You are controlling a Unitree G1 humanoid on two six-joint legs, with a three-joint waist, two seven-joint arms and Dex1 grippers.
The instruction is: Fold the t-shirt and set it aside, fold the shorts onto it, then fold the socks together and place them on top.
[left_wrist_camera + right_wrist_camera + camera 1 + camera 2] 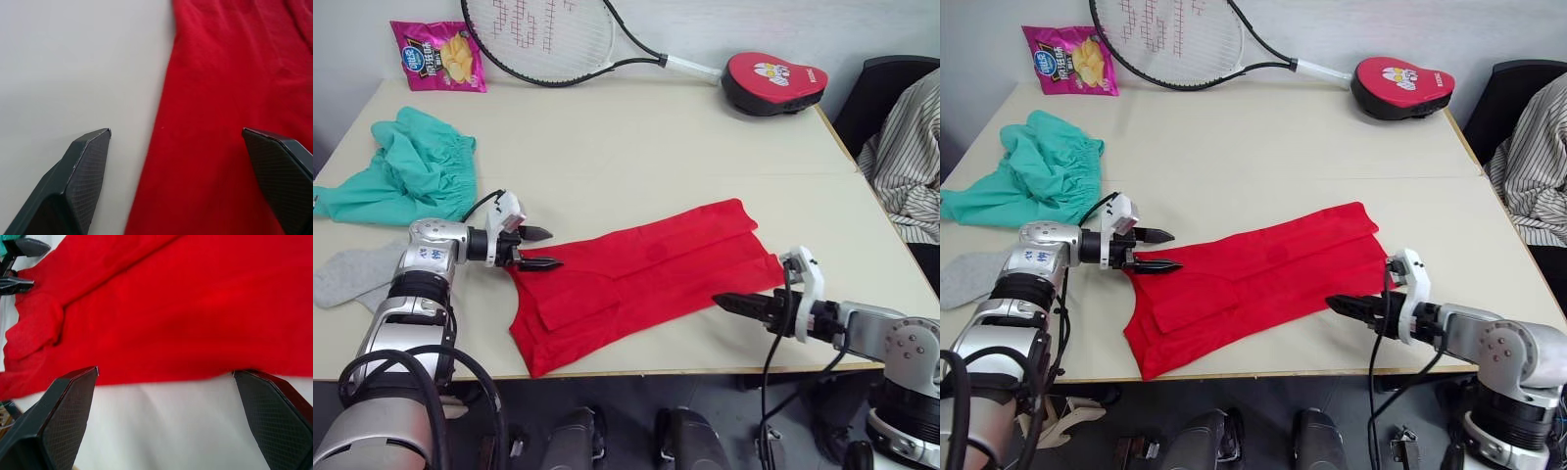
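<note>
Socks (pixel 352 274): light grey, lying flat at the tabletop's left edge near the front, partly behind the left arm.
Shorts (pixel 411 168): teal-green, bunched in a loose heap with the gathered waistband showing, by the left edge, farther back than the socks.
Left pincer (pixel 536 249): the arm reaches in from the left edge, held about level and low over the tabletop (pixel 636 137); its black fingers stand apart, one over bare tabletop and one over red cloth, at the t-shirt's left end, holding nothing.
T-shirt (pixel 646 279): bright red, folded lengthwise into a long band with a flap lying over its upper side; it runs slantwise from the front edge left of centre up toward the right half of the tabletop.
Right pincer (pixel 736 304): the arm comes in from the front right corner, pointing left, tips at the t-shirt's near hem; fingers spread wide, clamped on nothing.
Back edge: a pink snack bag (pixel 438 55), a tennis racket (pixel 558 39) and a red padded case (pixel 773 80).
Right edge: a striped garment on a black chair.
</note>
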